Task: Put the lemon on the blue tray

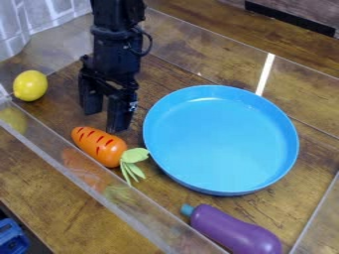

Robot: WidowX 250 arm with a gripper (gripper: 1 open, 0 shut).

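Note:
The lemon [31, 85] is a small bright-yellow oval lying at the left edge of the wooden table, untouched. The blue tray [272, 121] is a large round plate with a raised rim at centre right, with nothing in it. My black gripper [105, 112] hangs from above between the two, its fingers open and pointing down at the table with nothing between them. It stands to the right of the lemon, a short gap apart, and just left of the tray's rim.
An orange carrot [99, 145] with green leaves lies just below the gripper, its leaves touching the tray's left rim. A purple eggplant [233, 230] lies at the lower right. Clear plastic walls border the table at left and front.

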